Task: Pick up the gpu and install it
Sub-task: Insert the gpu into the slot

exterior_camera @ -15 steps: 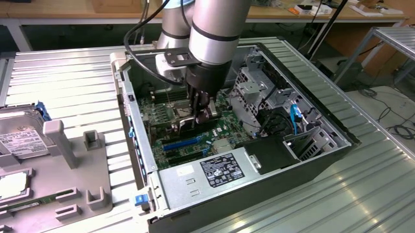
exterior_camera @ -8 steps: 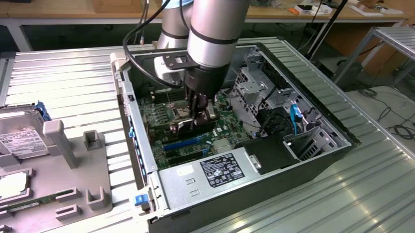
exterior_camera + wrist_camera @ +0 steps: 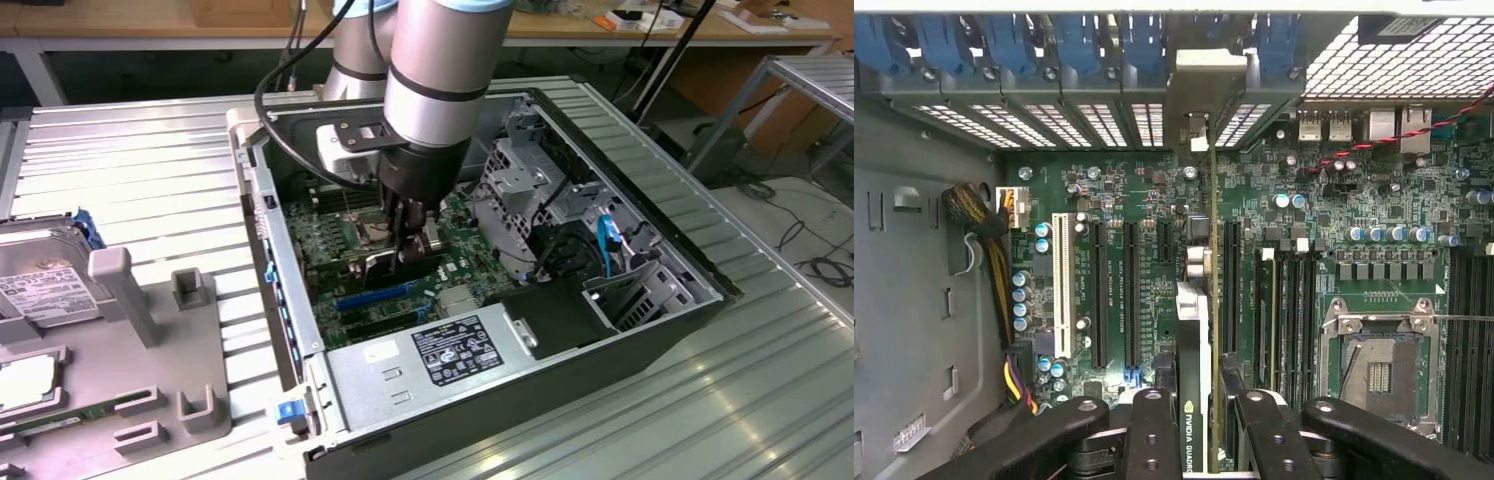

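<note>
Claw clamped on the gpu inside the open case.

The case lies on its side on a ribbed metal table, and the arm reaches straight down into it. Beneath the claw spreads the green motherboard. In the exterior view the power supply sits near the claw, on its camera side. The gpu stands on edge between the two fingers, pinched by its near end. It runs out from the claw over the black slots to the rear bracket openings. Whether it is seated in a slot cannot be told. The CPU socket lies to one side of the claw, past the memory slots.
</note>
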Tool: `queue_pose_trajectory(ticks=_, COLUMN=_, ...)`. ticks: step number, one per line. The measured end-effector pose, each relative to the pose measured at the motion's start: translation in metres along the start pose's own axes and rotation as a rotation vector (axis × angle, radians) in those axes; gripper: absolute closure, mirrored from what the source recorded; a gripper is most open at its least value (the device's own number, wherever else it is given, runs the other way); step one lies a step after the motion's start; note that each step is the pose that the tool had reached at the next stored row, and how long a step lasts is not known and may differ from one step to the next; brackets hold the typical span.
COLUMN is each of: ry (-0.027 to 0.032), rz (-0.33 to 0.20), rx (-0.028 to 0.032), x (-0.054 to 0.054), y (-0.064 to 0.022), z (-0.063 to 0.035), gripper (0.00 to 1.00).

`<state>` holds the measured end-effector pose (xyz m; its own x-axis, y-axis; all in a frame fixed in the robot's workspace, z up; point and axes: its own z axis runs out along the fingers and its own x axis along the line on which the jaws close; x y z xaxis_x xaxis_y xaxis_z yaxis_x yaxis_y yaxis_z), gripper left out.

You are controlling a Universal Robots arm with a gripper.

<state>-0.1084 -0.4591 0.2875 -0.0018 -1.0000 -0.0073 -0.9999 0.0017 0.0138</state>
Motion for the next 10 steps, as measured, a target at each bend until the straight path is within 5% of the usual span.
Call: queue_pose_trajectory(ticks=10, ry=-0.0006, rz=0.044, rx=0.0006, x=0.0, y=0.0037, z=0.0114, gripper=0.73)
